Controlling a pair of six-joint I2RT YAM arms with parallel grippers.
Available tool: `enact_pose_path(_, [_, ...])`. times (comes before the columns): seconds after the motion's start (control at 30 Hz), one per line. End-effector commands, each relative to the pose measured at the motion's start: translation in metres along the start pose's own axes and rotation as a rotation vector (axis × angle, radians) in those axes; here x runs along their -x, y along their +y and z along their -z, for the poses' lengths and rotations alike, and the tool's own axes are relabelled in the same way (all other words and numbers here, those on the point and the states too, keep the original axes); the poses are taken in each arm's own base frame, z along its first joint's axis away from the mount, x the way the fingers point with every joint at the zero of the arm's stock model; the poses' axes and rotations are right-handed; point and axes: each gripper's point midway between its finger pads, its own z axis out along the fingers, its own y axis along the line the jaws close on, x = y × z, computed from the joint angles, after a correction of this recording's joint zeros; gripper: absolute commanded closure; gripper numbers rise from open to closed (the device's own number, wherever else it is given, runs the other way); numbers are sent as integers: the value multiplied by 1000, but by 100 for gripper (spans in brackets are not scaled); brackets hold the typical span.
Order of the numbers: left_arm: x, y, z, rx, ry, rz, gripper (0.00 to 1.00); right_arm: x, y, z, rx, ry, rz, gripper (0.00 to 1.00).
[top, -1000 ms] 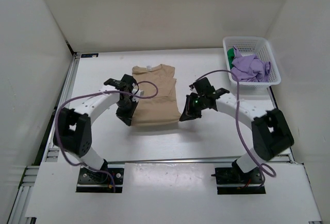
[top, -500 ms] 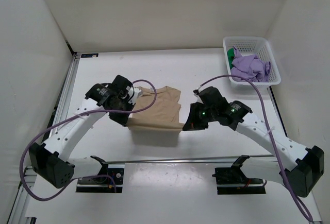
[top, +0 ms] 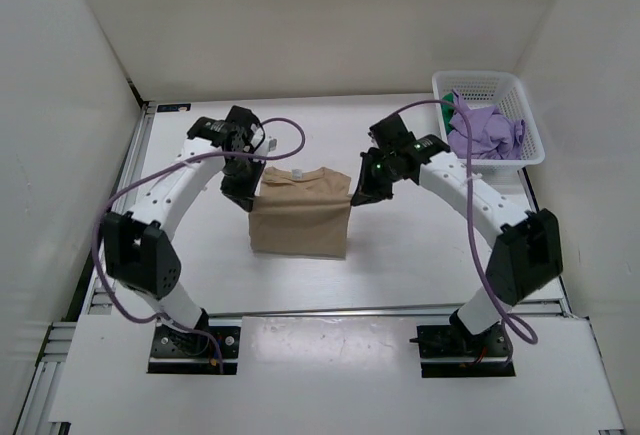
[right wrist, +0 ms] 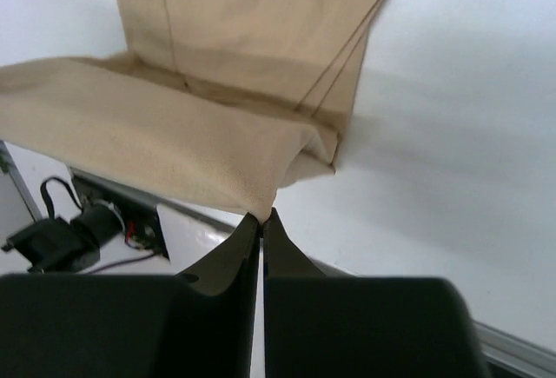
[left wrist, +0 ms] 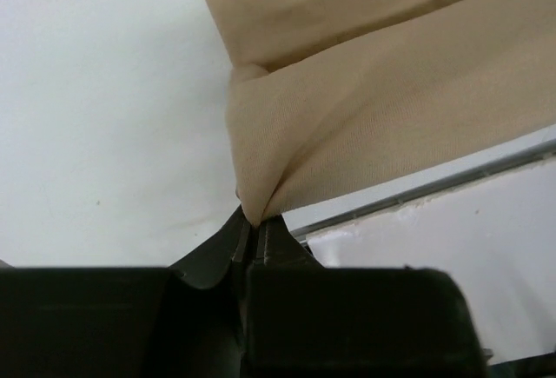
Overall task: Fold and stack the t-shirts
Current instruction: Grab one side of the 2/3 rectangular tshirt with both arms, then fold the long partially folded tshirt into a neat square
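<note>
The left fingers [left wrist: 236, 248], pinched shut on one hem corner of the tan cotton t-shirt [top: 300, 217], are carrying it up toward the collar. The right fingers [right wrist: 282, 252] clamp the other corner likewise. The shirt is now being halved, its hem still in the air, mid white surface [top: 420, 255], so release seems next.

White tabletop [top: 400, 255] w/ white walls [top: 300, 25] on 3 sides; even light.

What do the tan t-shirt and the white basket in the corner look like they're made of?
Tan t-shirt: soft knit fabric, probably cotton jersey, matte; the left wrist view shows a fine weave and limp folds. White latticed basket: likely rigid moulded plastic, smooth, with regular grid holes in its walls.
</note>
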Motion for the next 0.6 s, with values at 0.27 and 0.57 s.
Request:
enact_pose_path(0.27, [92, 33, -35, 1, -96, 70, 90, 76, -23, -41, -80, -23, -66, 100])
enact_pose_path(0.57, [116, 50, -80, 8, -77, 96, 84, 130, -48, -87, -114, -64, -169, 97])
